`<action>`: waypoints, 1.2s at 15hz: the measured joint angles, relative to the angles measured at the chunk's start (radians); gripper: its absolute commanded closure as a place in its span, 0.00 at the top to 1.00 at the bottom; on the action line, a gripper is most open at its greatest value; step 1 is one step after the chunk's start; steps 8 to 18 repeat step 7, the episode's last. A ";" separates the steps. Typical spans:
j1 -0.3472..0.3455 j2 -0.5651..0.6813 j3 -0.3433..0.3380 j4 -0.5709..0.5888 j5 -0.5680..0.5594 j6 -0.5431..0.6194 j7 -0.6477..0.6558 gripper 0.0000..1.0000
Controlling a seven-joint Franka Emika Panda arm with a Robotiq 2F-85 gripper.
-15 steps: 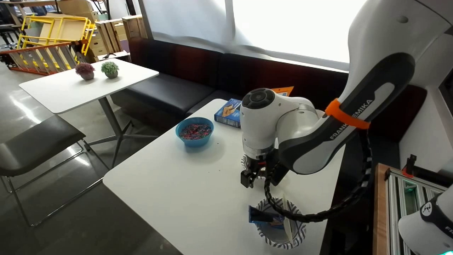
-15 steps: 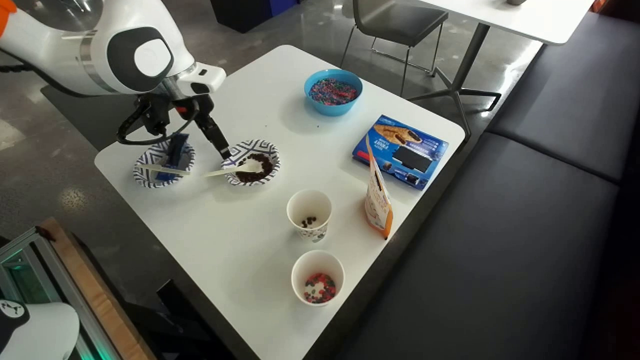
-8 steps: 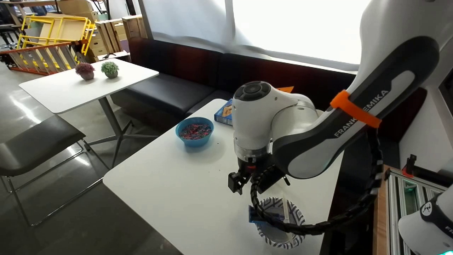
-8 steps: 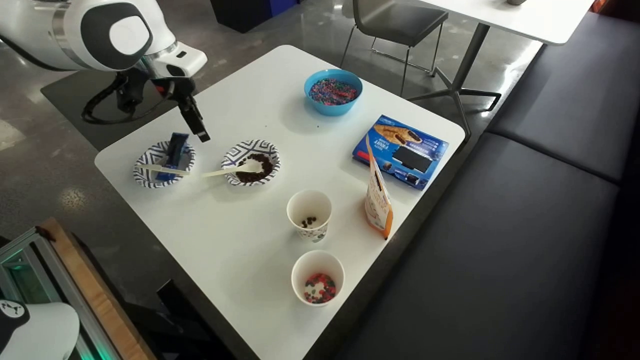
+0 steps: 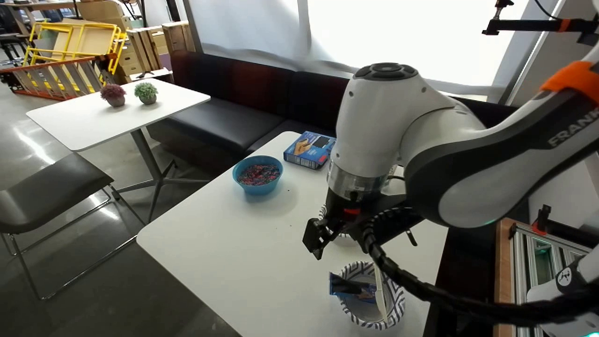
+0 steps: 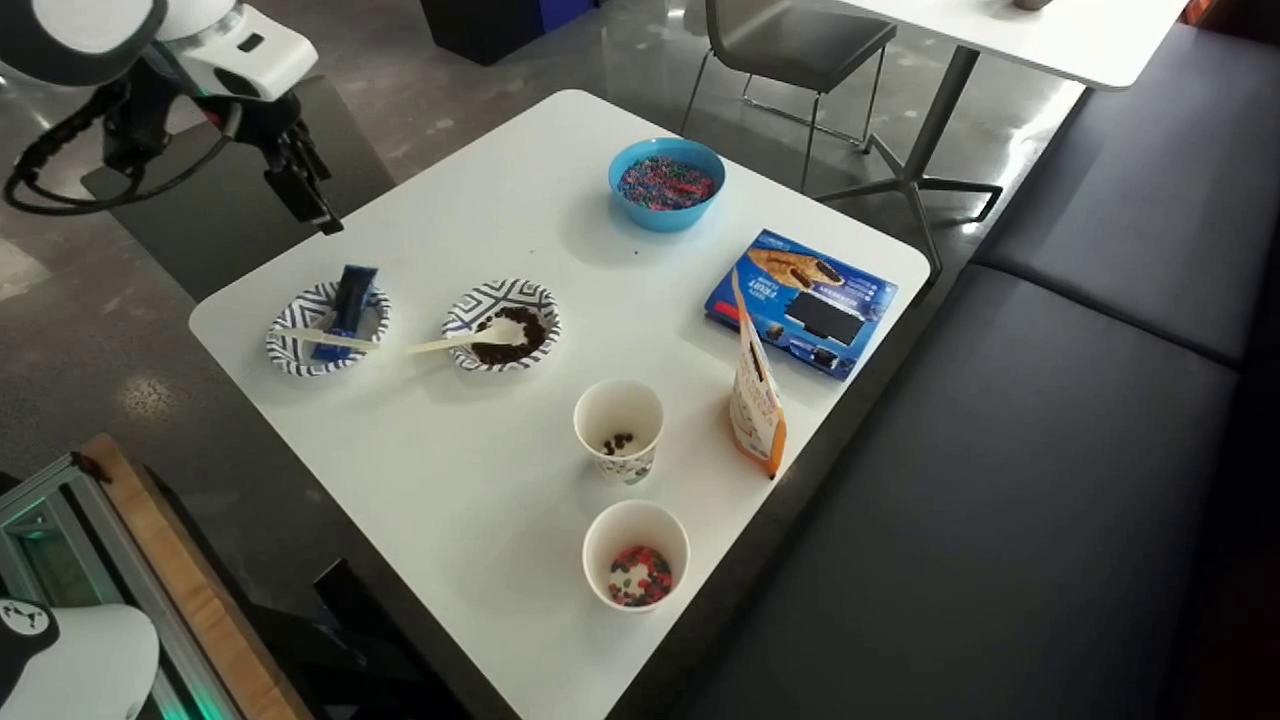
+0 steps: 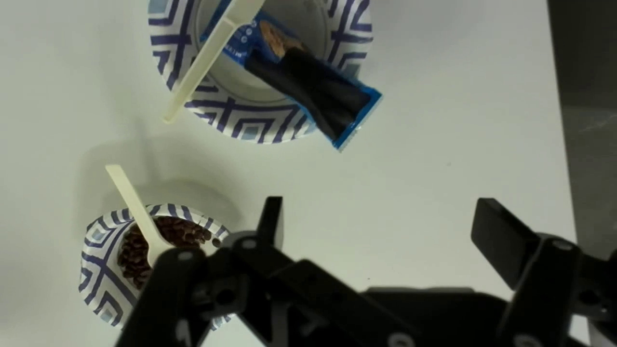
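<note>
"Hovering is your step just now, by the look of it: your claw (image 7: 378, 216) hangs above the worktop (image 6: 460, 460), fingers spread wide, nothing between them."

"So you're between grips, it seems. What lies nearest you?"

"In the wrist view you have a patterned paper bowl (image 7: 250, 124) with a blue-wrapped snack bar (image 7: 308, 79) poking past its rim and a pale plastic utensil (image 7: 200, 67) across it. Near that sits a second paper bowl (image 7: 98, 264) with dark brown morsels (image 7: 181, 231) and a cream-colored spoon (image 7: 138, 207), partly hidden behind your claw. You're touching neither."

"And your next move?"

"Should you want a grip there, it calls for lining up over the target first, then coming down gently; a knock could flip a loose handle."

"What has changed for you since a second ago?"

"In an exterior view your fingertip overlapped the second paper bowl's rim then; now you've drawn off toward the worktop's edge, seemingly higher. Both bowls have stayed put."
</note>
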 measured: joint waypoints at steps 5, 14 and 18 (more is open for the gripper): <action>-0.003 -0.158 0.058 -0.063 0.096 -0.027 -0.061 1.00; -0.004 -0.187 0.063 -0.078 0.096 -0.027 -0.061 1.00; -0.004 -0.187 0.063 -0.078 0.096 -0.027 -0.061 1.00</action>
